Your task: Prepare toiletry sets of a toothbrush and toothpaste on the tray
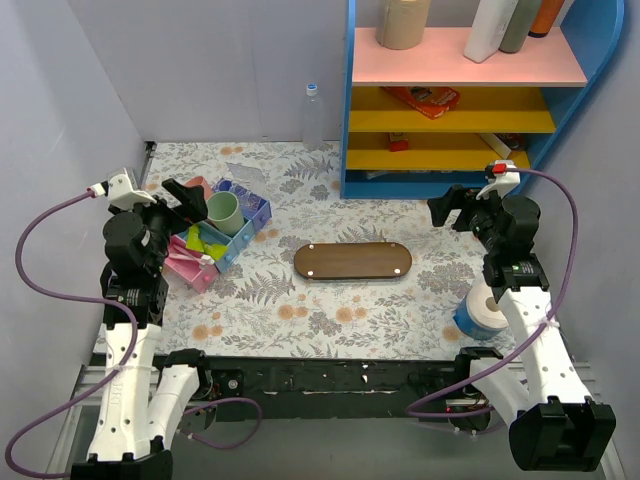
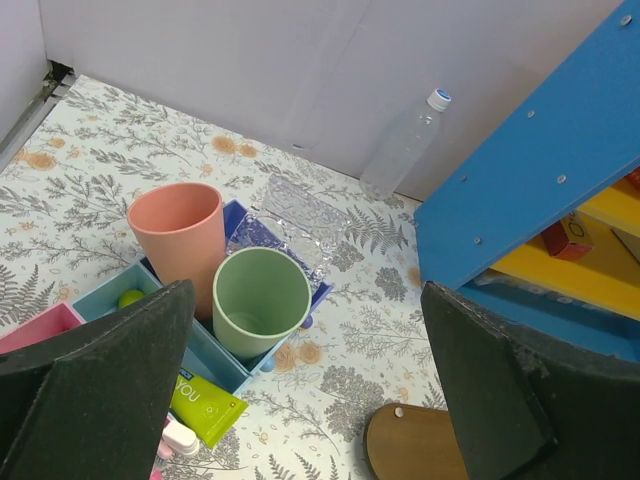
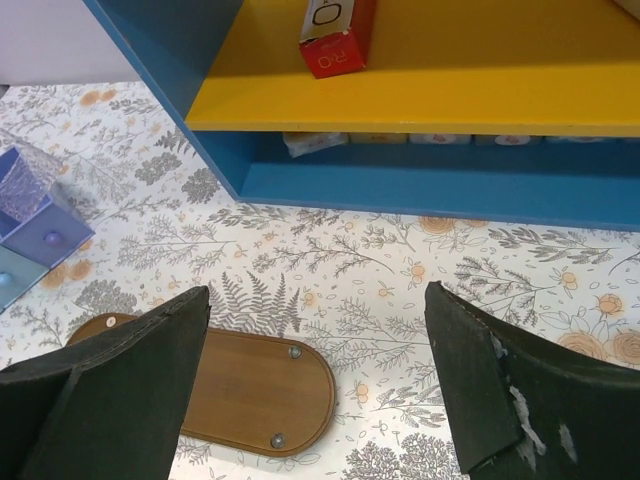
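Here the tray [image 1: 352, 261] lies bare at the middle of the counter [image 1: 330, 200], well apart from the toiletry sets, which are stored in the organiser [image 1: 238, 246] at the left. The left gripper [image 1: 190, 198] is held spread above that organiser, probably so that it can reach in. The right gripper [image 1: 448, 208] is likewise spread and pinches nothing, raised near the shelf [image 1: 360, 100]. A lime-green packet [image 2: 205, 405] is partly cut off by a finger. No toothbrush can be made out for certain.

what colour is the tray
The tray is dark brown wood; the top external view shows it best.
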You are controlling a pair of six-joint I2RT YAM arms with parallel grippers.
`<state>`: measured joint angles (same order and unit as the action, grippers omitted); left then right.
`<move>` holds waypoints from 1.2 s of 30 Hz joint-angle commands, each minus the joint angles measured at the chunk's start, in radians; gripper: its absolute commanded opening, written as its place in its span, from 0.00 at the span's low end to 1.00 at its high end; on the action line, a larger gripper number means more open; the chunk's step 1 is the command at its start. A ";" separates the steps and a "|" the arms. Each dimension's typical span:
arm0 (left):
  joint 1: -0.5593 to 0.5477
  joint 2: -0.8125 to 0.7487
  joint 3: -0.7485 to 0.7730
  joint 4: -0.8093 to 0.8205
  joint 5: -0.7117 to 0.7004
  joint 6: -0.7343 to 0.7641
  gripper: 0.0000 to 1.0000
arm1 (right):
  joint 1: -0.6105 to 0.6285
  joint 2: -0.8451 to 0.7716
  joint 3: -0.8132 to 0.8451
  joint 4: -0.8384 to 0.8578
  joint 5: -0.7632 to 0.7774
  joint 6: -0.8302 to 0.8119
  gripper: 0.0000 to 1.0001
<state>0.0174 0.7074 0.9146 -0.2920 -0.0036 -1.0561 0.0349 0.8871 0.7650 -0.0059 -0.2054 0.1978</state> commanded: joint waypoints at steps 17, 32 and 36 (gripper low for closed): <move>-0.004 0.029 0.085 -0.062 0.074 0.111 0.98 | 0.000 -0.069 0.102 -0.106 0.080 -0.081 0.91; 0.278 0.412 0.260 -0.167 0.210 -0.070 0.97 | 0.000 -0.103 0.131 -0.213 0.097 -0.144 0.86; 0.394 0.500 0.276 -0.118 0.246 -0.156 0.96 | 0.002 -0.117 0.125 -0.213 0.089 -0.146 0.86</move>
<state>0.3241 1.1687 1.1465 -0.4686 0.1417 -1.1015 0.0349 0.8001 0.8536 -0.2375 -0.1089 0.0704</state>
